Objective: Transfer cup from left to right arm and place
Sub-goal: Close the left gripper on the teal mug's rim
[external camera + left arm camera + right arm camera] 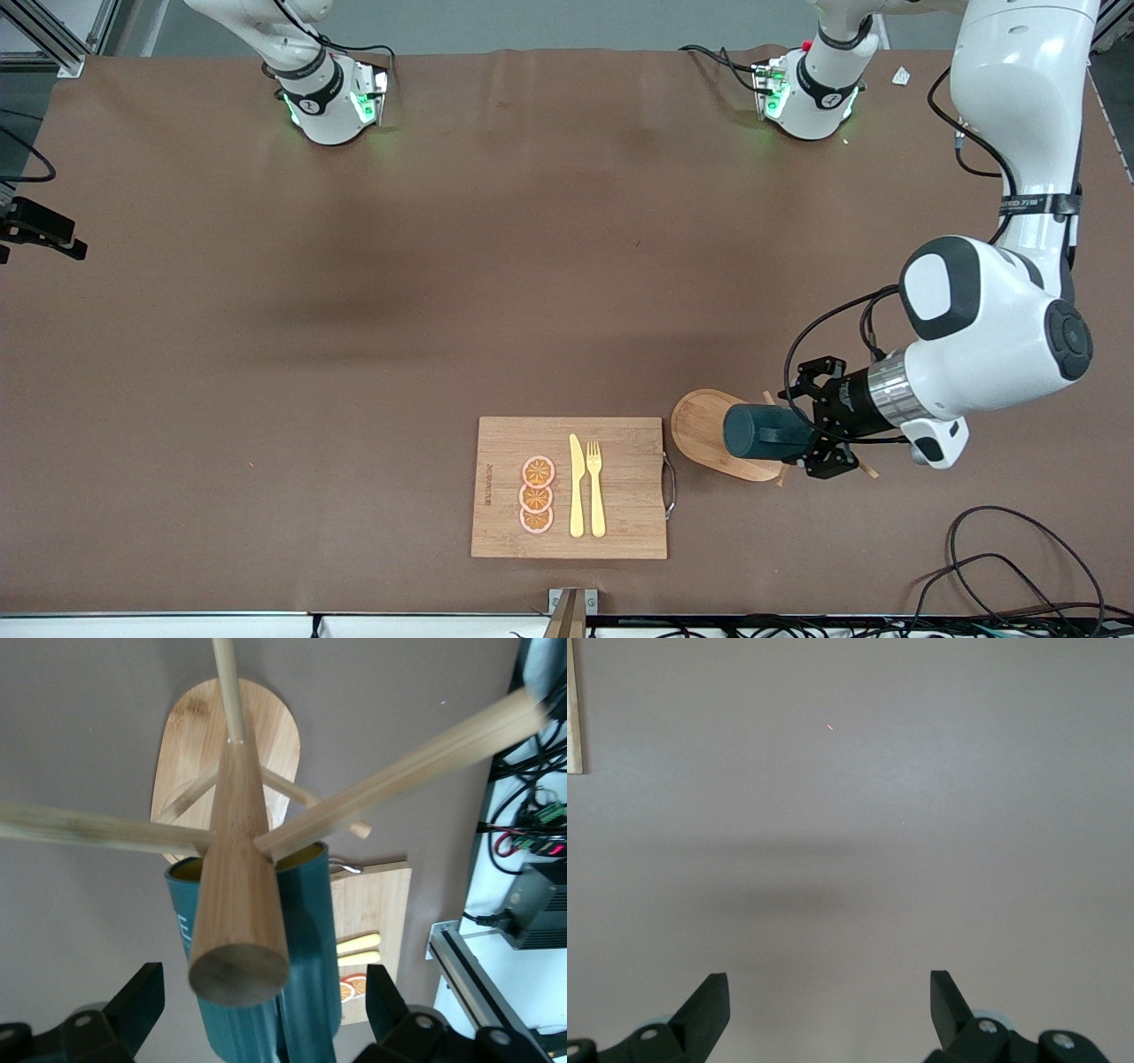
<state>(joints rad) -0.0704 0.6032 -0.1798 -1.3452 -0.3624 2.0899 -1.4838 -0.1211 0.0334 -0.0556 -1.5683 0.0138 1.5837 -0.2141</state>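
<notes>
Lying on its side in the front view, the dark teal cup hangs over the oval wooden base of a mug rack, at three o'clock from the cutting board, with the left gripper at its end.

Left wrist view: the cup shows a yellow rim, and the black fingers stand released beside it.

Right wrist view: the right gripper waits spread over bare table.

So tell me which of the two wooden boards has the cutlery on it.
The rectangular bamboo cutting board, carrying the yellow knife, yellow fork and orange slices. The rounded wooden base beside it has none.
</notes>
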